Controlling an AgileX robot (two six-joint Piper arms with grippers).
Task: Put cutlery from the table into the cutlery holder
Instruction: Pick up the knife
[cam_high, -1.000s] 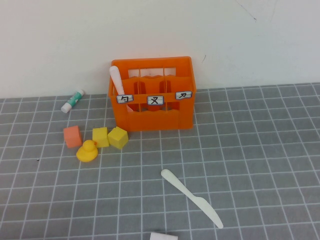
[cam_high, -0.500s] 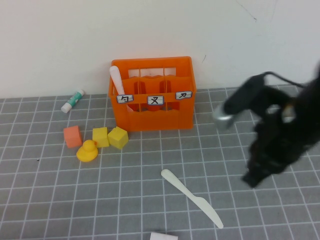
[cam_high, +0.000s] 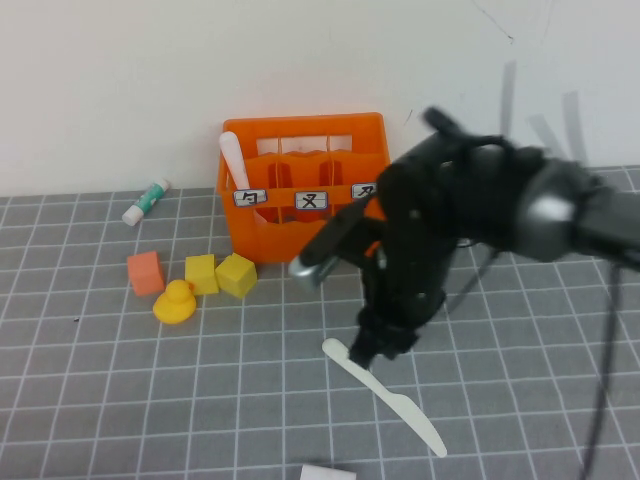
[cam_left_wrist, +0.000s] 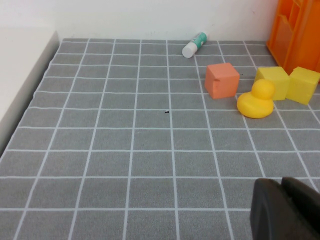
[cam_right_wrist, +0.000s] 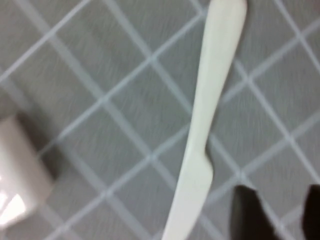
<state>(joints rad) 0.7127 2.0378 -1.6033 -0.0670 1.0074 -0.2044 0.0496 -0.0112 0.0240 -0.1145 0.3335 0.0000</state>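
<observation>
While the spoon (cam_high: 232, 158) stands in the holder's (cam_high: 320, 236) left compartment, the knife (cam_high: 392, 402) lies on the near desk (cam_high: 520, 400) beneath the spread right gripper (cam_high: 376, 347); the parked left gripper (cam_left_wrist: 285, 210) is clenched.

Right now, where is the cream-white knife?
High view: the knife lies flat on the table, front centre, under the right gripper, well before the orange holder.

You see a gray bench (cam_high: 100, 400) crossed by thin white grid lines, a bright orange cutlery holder (cam_high: 285, 235) with white labels bearing black symbols, a cream-white knife (cam_high: 400, 405), a yellow duck (cam_high: 175, 302) and a black right gripper (cam_high: 375, 345).
</observation>
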